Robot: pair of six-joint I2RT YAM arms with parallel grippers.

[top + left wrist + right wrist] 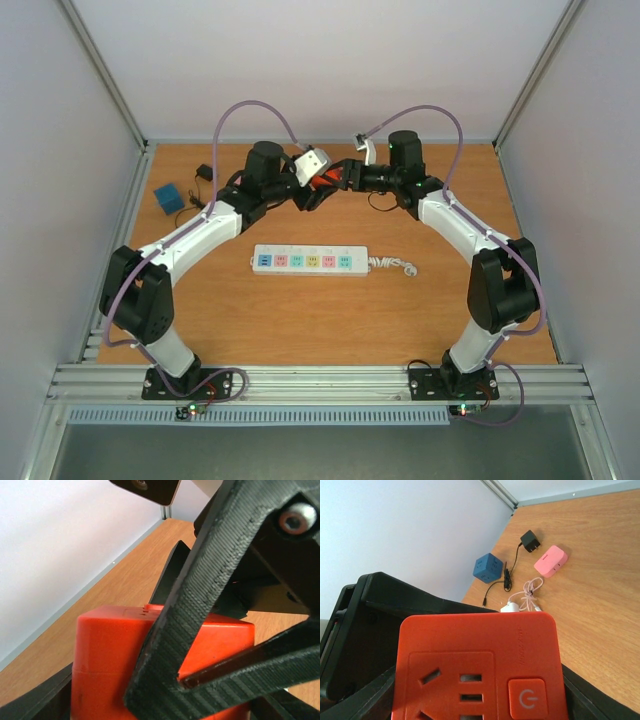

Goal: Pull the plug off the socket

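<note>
red socket [476,645] in r claw [479,707], l claw [162,700]

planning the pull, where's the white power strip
Top view: the long white plastic power strip lies flat mid-table between left arm and right arm, its curly white cord trailing right.

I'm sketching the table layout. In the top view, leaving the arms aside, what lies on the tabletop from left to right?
Blue cube → black adapter → power strip → curly cord.
</note>
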